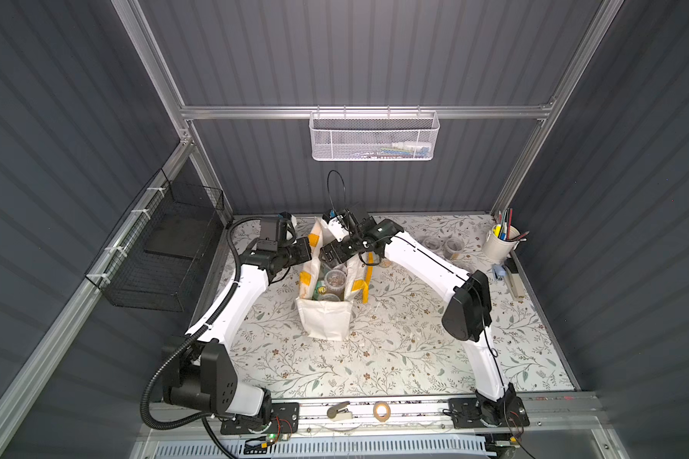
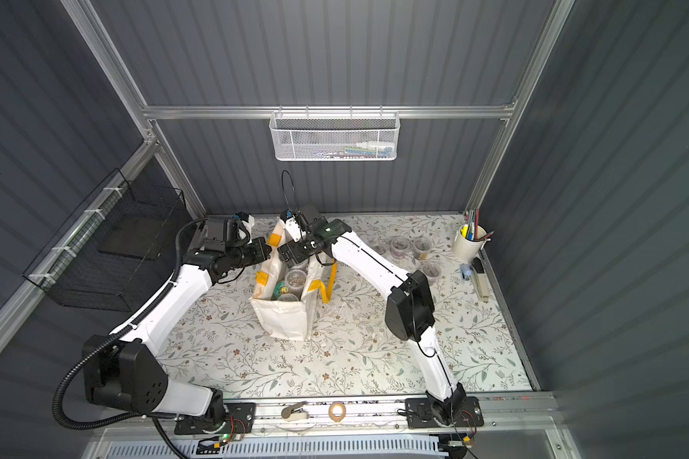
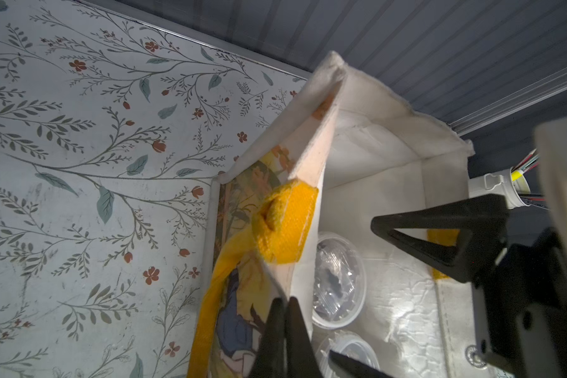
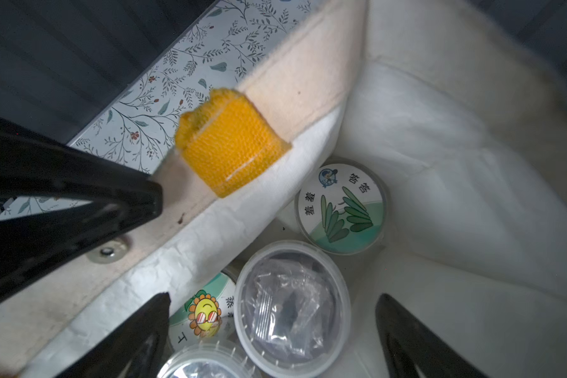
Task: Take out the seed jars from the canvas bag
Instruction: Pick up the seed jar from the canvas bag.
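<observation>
The off-white canvas bag (image 1: pixel 327 318) (image 2: pixel 287 318) stands open mid-table, its yellow handles hanging outside. Inside it are several seed jars (image 1: pixel 335 278) (image 2: pixel 295 278): a clear-lidded one (image 4: pixel 292 307) (image 3: pixel 337 281), one with a green-white lid (image 4: pixel 341 209) and one with a sunflower lid (image 4: pixel 207 311). My left gripper (image 1: pixel 310 248) (image 3: pixel 286 307) is shut on the bag's left rim beside a yellow patch (image 3: pixel 285 225). Just over the bag's mouth, my right gripper (image 1: pixel 331 262) (image 4: pixel 272 296) is open, its fingers either side of the clear-lidded jar, not touching it. More seed jars (image 2: pixel 399 245) stand on the table at the back right.
A white pen cup (image 1: pixel 500 242) and a stapler (image 1: pixel 514 278) sit at the back right corner. A white mesh basket (image 1: pixel 374 137) hangs on the back wall, a black wire basket (image 1: pixel 156 258) on the left wall. A tape roll (image 1: pixel 382 410) lies on the front rail.
</observation>
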You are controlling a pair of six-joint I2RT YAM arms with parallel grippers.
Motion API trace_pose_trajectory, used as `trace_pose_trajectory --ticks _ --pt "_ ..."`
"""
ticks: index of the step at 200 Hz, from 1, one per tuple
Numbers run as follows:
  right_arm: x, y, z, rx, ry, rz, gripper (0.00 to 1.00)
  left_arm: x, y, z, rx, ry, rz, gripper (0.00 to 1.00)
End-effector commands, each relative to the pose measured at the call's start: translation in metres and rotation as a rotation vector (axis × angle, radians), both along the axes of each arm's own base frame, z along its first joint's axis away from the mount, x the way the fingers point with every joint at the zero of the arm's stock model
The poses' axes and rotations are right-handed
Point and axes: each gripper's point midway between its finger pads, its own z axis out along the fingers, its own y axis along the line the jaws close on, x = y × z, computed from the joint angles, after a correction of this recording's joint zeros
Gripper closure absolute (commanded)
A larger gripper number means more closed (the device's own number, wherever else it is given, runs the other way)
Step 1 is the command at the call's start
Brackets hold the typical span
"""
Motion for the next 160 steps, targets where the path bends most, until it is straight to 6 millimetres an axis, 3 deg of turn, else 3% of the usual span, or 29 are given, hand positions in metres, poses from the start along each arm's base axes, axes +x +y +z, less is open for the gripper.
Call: trace_pose_trajectory --ticks 1,51,160 --pt "-0.003 0.002 -0.019 -0.024 0.043 -0.002 0.03 0.007 -0.002 0.009 -0.002 -0.018 -0.009 1.00" --pt "0.006 -0.006 -0.043 -0.093 0.053 -0.043 0.04 0.007 -0.002 0.009 -0.002 -0.015 -0.010 1.00" --pt "0.025 -0.008 -0.066 -0.085 0.128 -0.144 0.09 0.006 -0.002 0.011 -0.004 -0.018 -0.010 1.00"
